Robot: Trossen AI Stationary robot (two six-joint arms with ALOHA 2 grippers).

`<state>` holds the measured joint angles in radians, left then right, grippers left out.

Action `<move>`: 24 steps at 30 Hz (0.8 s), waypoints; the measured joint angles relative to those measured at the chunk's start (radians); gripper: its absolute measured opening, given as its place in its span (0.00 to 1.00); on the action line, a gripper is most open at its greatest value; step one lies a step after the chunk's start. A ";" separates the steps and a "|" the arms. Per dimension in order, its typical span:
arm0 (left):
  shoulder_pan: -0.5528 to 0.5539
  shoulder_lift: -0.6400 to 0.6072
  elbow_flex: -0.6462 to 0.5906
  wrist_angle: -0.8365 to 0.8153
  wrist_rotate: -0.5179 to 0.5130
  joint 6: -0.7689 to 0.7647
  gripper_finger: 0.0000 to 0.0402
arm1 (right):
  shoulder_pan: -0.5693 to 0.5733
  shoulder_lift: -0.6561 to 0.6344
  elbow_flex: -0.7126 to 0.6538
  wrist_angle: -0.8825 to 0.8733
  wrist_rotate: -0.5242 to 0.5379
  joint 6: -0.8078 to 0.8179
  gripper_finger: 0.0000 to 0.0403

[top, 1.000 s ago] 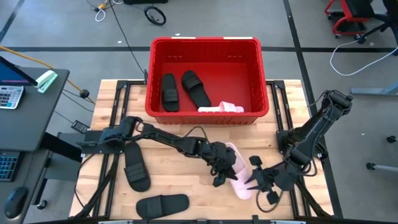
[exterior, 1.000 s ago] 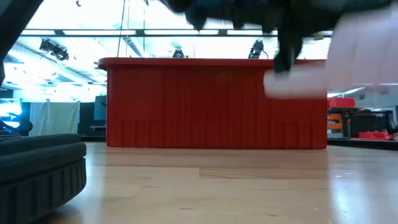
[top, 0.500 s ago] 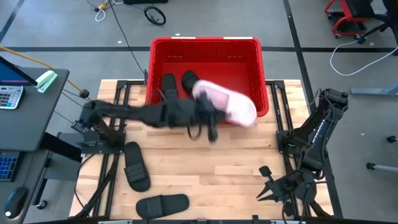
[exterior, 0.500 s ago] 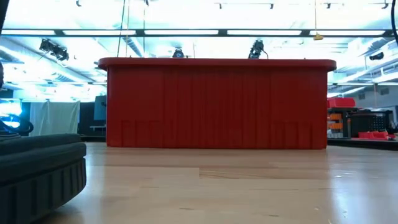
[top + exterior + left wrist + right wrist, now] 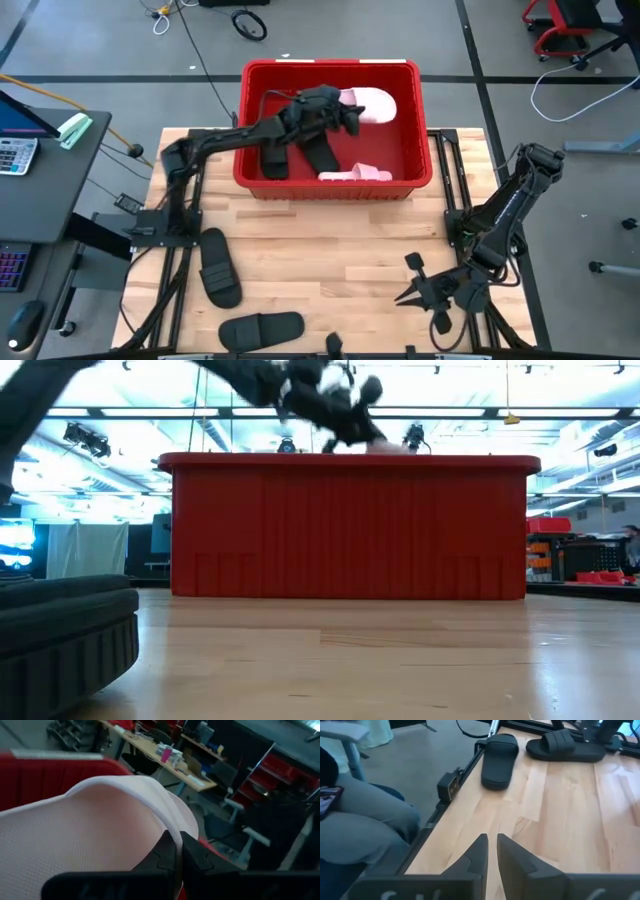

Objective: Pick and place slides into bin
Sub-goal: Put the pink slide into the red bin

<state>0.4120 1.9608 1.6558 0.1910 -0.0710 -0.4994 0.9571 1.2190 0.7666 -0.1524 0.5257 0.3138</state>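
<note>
My left gripper [image 5: 343,112] reaches out over the red bin [image 5: 420,150], shut on a pale pink slide [image 5: 368,104] that hangs above the bin's far part. In the low view the gripper [image 5: 345,415] stands above the bin's rim [image 5: 350,461]. Inside the bin lie two black slides [image 5: 272,150] [image 5: 320,150] and a pink one [image 5: 355,175]. Two more black slides [image 5: 218,266] [image 5: 262,327] lie on the table near its left front. My right gripper [image 5: 408,282] hovers at the near right, open by a narrow gap [image 5: 490,851], with nothing between its fingers. My left gripper pinches the pink slide's edge [image 5: 167,827] between its two fingers, at the end nearer the table's left. The fingers come almost level from the table's left. The slide is lifted clear over the bin and stretches away from the fingers toward the table's right.
A person's grey-clad legs [image 5: 365,830] show beyond the table's edge in the right wrist view. A desk with a calculator [image 5: 18,155] stands left of the table. Bare wood lies between the bin and my right gripper.
My left gripper has swung up from the table's near middle toward the far edge, carrying the pink slide off the table and over the bin. My right gripper, which stood at the slide a second ago, stays at the near right, apart from it.
</note>
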 joint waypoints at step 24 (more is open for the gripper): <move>0.038 0.327 0.003 0.082 0.100 -0.275 0.04 | 0.002 -0.001 0.000 -0.021 -0.014 0.009 0.12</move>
<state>0.4496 2.2883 1.6588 0.2734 0.0290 -0.7742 0.9592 1.2182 0.7662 -0.1738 0.5117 0.3233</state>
